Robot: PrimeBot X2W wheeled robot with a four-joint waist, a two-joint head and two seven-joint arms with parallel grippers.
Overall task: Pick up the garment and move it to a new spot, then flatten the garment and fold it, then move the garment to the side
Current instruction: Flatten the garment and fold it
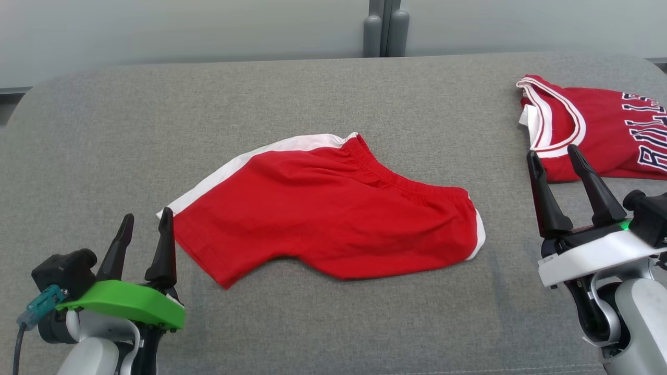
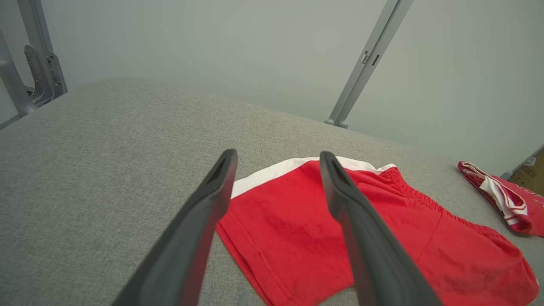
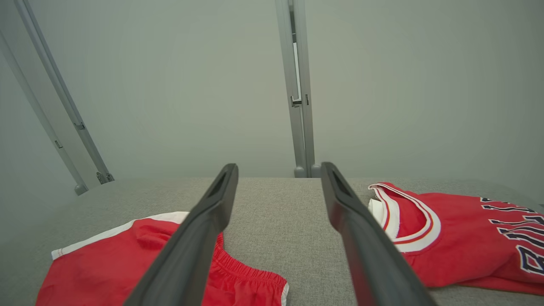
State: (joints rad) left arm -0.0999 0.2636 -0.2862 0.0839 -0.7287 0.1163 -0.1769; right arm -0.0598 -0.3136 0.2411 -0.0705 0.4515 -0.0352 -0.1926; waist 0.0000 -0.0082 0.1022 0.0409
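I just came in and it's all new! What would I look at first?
The bright red shorts with white side stripes lie spread in the middle of the grey fabric surface. Next, the red jersey with white trim and dark letters at the far right. The left claw sits open by the shorts' near-left hem, the right claw open just before the jersey.

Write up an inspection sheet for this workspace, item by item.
Surface: grey fabric surface, rounded far corners.
Job's things: red shorts with white side stripes, lying loosely mid-surface, not held.
Clutter: red jersey, folded, at the far right.
Grippers: left gripper open beside the shorts' hem; right gripper open near the jersey; both empty.
Cables: dark cable with teal plug at the left wrist.
Surroundings: pale wall panels, grey metal posts behind.
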